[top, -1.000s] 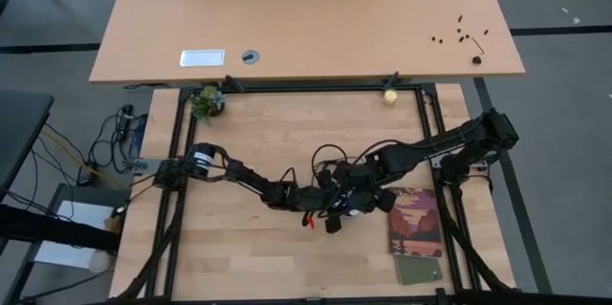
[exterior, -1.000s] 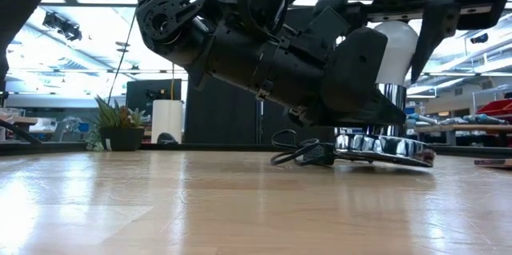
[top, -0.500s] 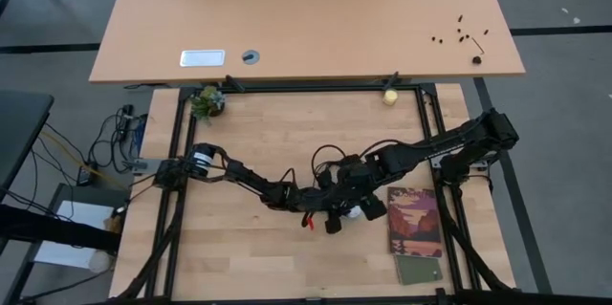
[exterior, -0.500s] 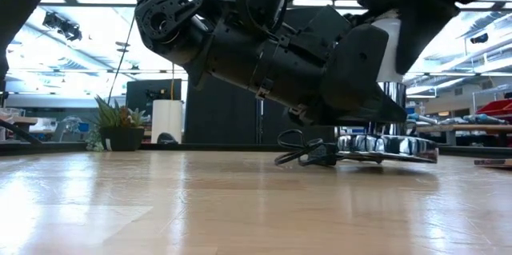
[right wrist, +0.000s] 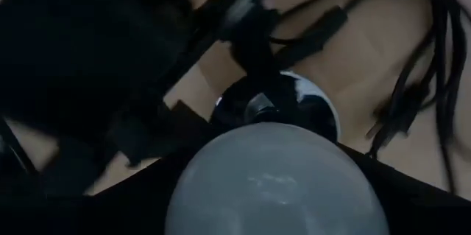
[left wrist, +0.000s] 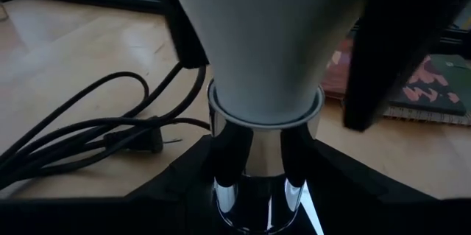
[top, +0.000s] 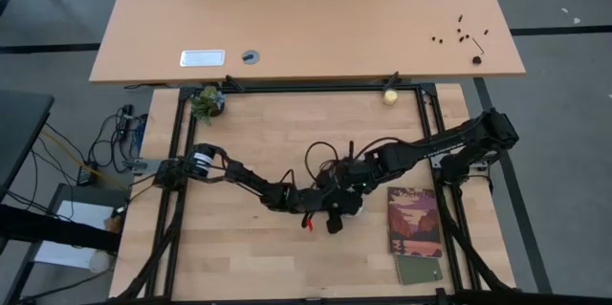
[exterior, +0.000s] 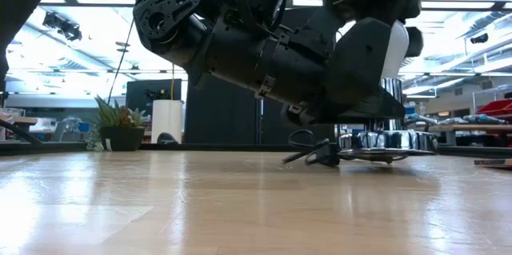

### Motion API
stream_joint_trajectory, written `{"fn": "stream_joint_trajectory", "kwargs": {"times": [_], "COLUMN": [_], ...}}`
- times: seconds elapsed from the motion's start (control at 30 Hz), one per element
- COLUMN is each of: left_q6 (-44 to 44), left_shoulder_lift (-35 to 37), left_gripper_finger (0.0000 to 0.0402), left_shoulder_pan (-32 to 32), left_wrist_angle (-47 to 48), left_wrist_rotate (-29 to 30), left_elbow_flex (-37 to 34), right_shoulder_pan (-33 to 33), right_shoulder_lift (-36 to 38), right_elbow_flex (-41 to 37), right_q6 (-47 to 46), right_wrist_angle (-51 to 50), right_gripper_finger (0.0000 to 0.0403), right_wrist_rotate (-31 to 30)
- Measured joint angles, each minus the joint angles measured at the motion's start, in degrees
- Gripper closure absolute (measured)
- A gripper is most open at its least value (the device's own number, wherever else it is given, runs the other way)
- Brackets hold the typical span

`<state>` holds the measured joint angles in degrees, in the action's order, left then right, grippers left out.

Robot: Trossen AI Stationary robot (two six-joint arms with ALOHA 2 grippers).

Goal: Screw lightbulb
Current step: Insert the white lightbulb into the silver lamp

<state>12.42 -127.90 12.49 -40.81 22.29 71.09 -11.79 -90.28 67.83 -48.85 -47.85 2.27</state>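
In the centre of the high view both arms meet over the wooden table. The lightbulb stands upright in the chrome socket, whose round base rests on the table at the right of the low view, with a black cord beside it. The left gripper holds the socket neck between its fingers. The right gripper is around the bulb from above; whether its jaws press or are released, I cannot tell. A booklet lies at the lower right.

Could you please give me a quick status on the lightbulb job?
Left gripper clamps the chrome socket. Right gripper around the lightbulb, seated in the socket. Black cord lies alongside, nothing blocking.
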Motion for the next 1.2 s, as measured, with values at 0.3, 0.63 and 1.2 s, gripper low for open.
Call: {"fn": "stream_joint_trajectory", "kwargs": {"times": [0.3,0.63,1.2], "left_q6": [0.05,0.01,0.09], "left_shoulder_lift": [0.00,0.02,0.29], "left_gripper_finger": [0.0214,0.0214,0.0214], "left_shoulder_pan": [0.05,0.02,-0.17], "left_wrist_angle": [-0.14,-0.21,8.01], "left_wrist_rotate": [0.14,0.84,4.52], "left_elbow_flex": [0.00,0.00,0.22], "right_shoulder_pan": [0.35,0.81,-10.10], "right_shoulder_lift": [0.00,0.00,1.49], "right_elbow_flex": [-0.01,1.42,5.68], "right_q6": [-18.69,-4.58,4.77], "right_wrist_angle": [-0.33,-1.52,-21.62], "right_gripper_finger": [0.0137,0.0071,0.0058], "right_wrist_rotate": [1.10,4.04,-10.43]}}
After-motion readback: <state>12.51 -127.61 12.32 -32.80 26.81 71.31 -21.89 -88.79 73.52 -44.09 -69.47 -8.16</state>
